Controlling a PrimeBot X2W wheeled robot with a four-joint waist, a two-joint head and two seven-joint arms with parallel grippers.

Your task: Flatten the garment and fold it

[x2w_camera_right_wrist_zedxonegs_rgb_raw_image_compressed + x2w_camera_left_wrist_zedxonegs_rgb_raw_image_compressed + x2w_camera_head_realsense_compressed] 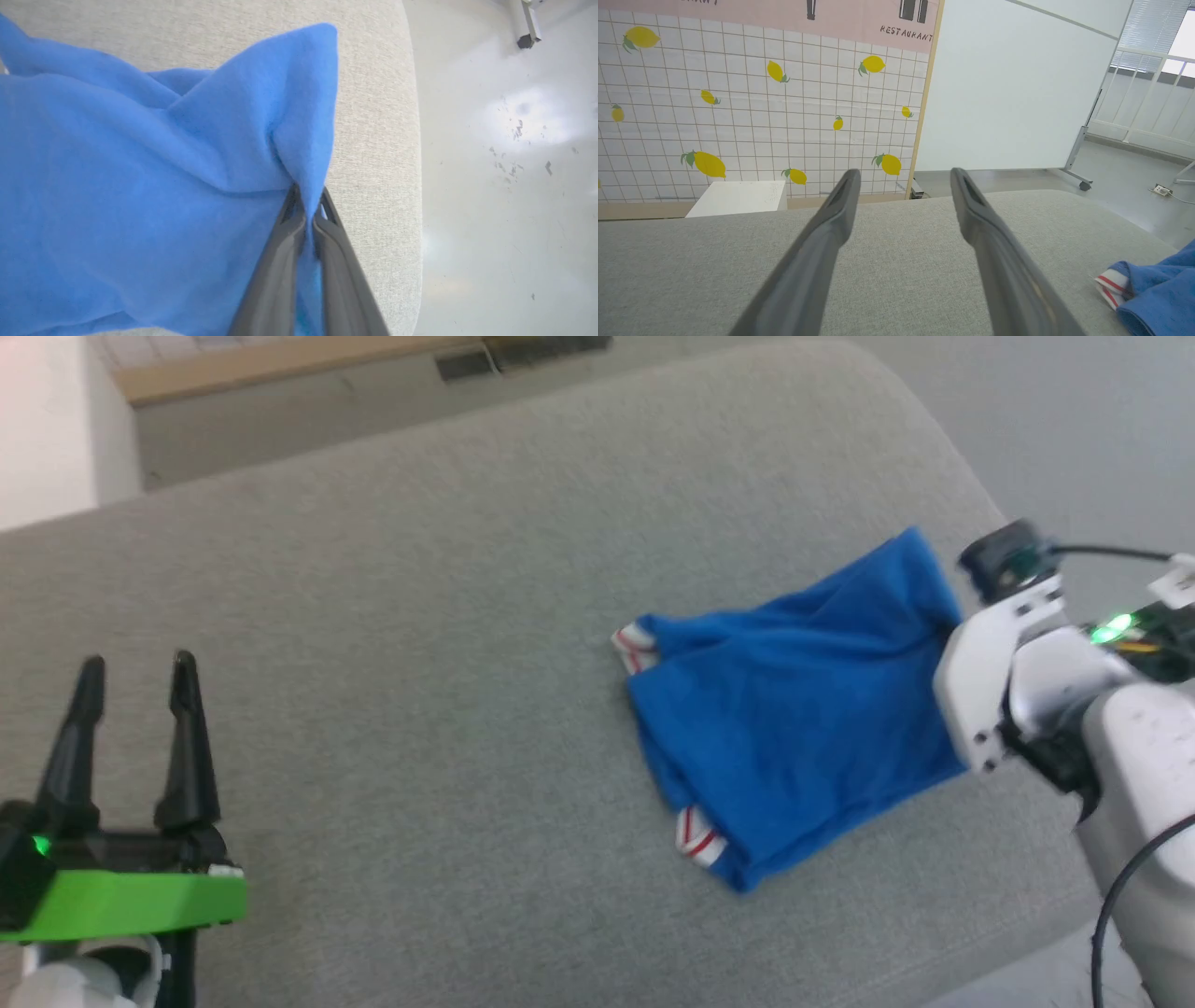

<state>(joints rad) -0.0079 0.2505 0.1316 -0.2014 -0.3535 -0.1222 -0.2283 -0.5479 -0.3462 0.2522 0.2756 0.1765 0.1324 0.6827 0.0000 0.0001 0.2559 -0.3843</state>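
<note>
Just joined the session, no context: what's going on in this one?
The robot is working on a blue garment that lies bunched on a grey padded surface, near its right edge. The right end effector is shut on a pinch of blue fabric at the garment's right side. The left end effector is open above bare surface, apart from the garment. The garment is not flat: it is doubled over, with red-striped white cuffs poking out on its left.
</note>
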